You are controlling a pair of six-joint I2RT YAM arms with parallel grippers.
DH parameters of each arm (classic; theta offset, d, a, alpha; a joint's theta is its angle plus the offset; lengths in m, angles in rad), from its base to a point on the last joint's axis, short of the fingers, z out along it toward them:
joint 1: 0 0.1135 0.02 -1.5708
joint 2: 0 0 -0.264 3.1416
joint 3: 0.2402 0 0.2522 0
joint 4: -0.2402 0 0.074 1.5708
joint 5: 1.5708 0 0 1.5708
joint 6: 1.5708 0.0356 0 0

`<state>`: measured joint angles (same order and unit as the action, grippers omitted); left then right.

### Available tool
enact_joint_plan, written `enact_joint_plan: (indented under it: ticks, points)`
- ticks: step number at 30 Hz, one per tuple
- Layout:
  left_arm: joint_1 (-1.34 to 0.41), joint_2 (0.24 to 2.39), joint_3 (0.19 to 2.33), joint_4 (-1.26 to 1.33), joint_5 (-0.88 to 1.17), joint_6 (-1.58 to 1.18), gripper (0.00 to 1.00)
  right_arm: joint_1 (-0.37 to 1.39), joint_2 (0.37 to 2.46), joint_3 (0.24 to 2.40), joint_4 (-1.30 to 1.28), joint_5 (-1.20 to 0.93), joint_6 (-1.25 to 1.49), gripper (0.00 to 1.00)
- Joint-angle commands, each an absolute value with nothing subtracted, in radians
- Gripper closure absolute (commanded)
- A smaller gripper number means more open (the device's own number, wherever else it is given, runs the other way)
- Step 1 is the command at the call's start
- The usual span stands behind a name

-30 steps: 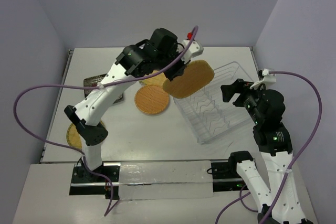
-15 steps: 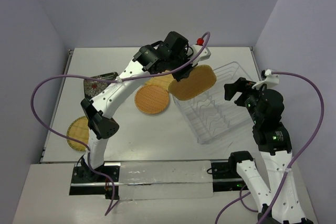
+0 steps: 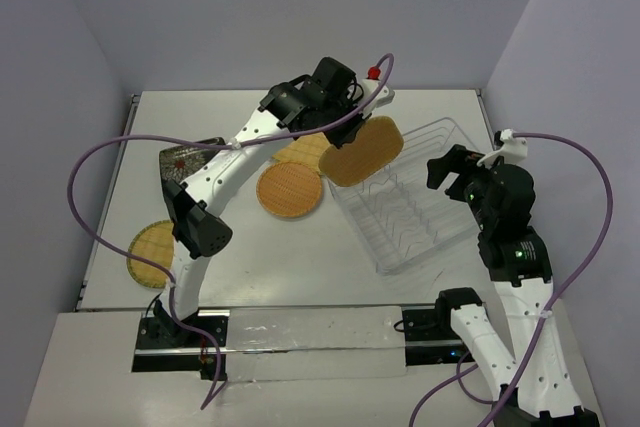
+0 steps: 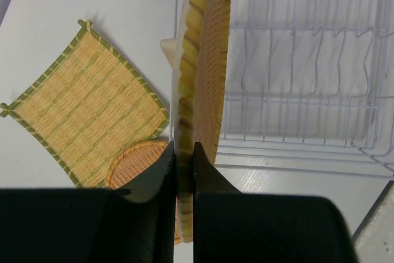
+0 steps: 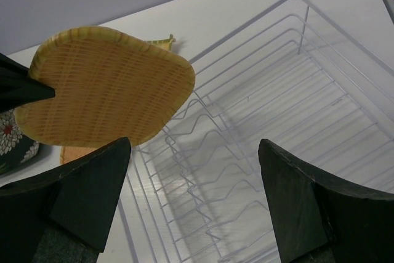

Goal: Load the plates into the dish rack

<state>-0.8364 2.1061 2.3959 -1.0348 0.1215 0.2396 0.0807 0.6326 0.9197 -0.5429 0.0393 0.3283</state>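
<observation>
My left gripper [image 3: 342,140] is shut on the rim of a rounded-square woven bamboo plate [image 3: 364,152] and holds it on edge above the far-left end of the dish rack [image 3: 440,237]. In the left wrist view the plate [image 4: 203,60] stands edge-on between my fingertips [image 4: 183,154], over the rack's rim [image 4: 295,146]. My right gripper [image 3: 450,169] is open and empty, hovering at the rack's right side; its view shows the plate [image 5: 111,84] and the zigzag tines [image 5: 246,152].
On the table lie a round bamboo plate [image 3: 290,189], a fringed square mat plate [image 3: 305,152] partly under my left arm, a dark patterned plate [image 3: 180,162] at the left, and another round bamboo plate [image 3: 150,252] near the front-left edge.
My left arm has swung the held plate slightly right and turned it more on edge over the rack's end. The right gripper has barely moved.
</observation>
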Motion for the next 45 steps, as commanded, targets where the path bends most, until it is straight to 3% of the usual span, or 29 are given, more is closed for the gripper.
enact_joint_plan:
  ticks: [1,25,35,38,45]
  points:
    - [-0.839,2.109,2.424,-0.927,0.099,0.223,1.0,0.086,0.638,0.904,-0.529,0.063,0.33,0.08]
    - [-0.88,2.199,2.421,-0.881,0.03,0.253,0.99,0.085,0.653,0.896,-0.532,0.083,0.335,0.05]
    - [-0.902,2.219,2.408,-0.854,0.006,0.272,0.7,0.084,0.661,0.893,-0.533,0.082,0.335,0.04]
    - [-0.903,2.217,2.402,-0.856,0.017,0.27,0.55,0.086,0.661,0.891,-0.535,0.086,0.336,0.04]
    - [-0.903,2.198,2.407,-0.838,0.044,0.26,0.5,0.084,0.661,0.891,-0.538,0.081,0.337,0.04]
